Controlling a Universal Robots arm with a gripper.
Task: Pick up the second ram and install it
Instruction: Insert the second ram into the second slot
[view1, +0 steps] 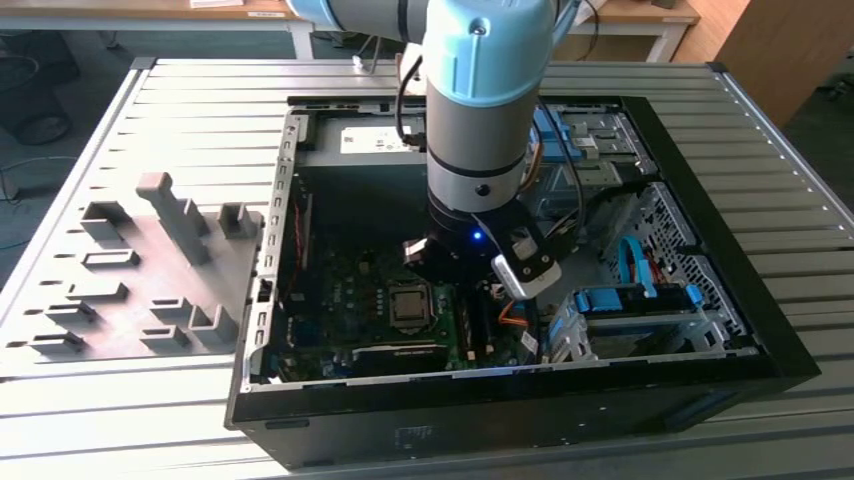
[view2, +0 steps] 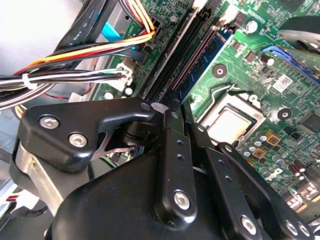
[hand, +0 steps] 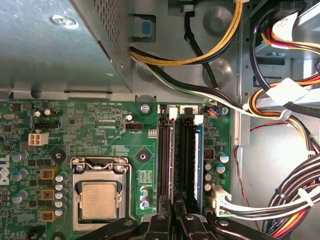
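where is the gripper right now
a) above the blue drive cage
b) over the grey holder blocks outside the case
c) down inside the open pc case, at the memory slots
c: in the exterior view the gripper is low inside the open case, and the first wrist view shows it at the memory slots beside the processor.

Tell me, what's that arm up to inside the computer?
Gripper low over the motherboard's memory slots. One blue memory stick stands seated in a slot beside it. Cable bundles close alongside.
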